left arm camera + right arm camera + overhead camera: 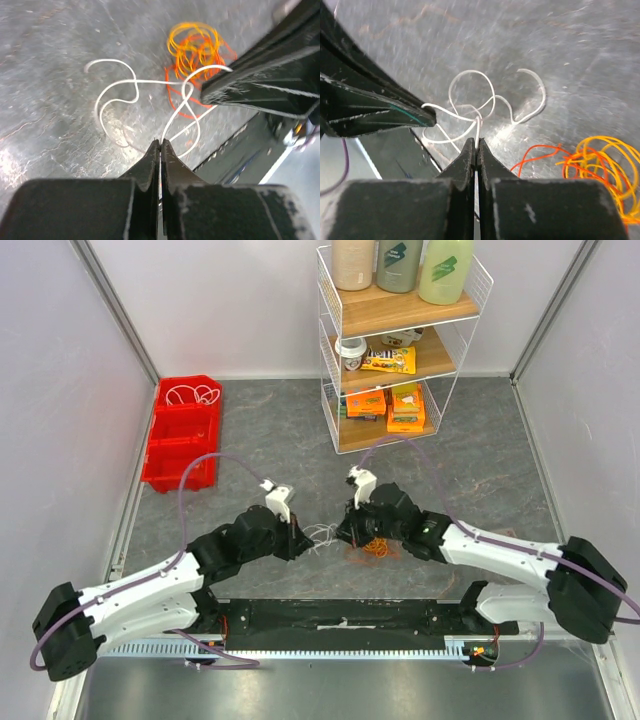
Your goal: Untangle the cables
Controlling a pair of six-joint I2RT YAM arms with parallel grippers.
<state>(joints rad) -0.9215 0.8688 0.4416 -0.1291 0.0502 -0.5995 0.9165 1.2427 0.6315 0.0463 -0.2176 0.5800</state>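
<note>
From above we cannot trace the white cable (pixel 322 536), too thin and small, orange and yellow tangle (pixel 375 551) partly hidden under the right arm (pixel 480 543), its coil cut by the right wrist view's edge, far tabletop (pixel 470 30) blurred there.

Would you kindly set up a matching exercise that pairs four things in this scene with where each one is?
Things:
1. white cable
2. orange-yellow tangle
3. red bin
4. rack

Places:
A. far left
B. lying loose, unheld
C. far side, right of centre
D. pinched by the left gripper and the right gripper

Pairs: 1-D; 2-B; 3-A; 4-C
</note>
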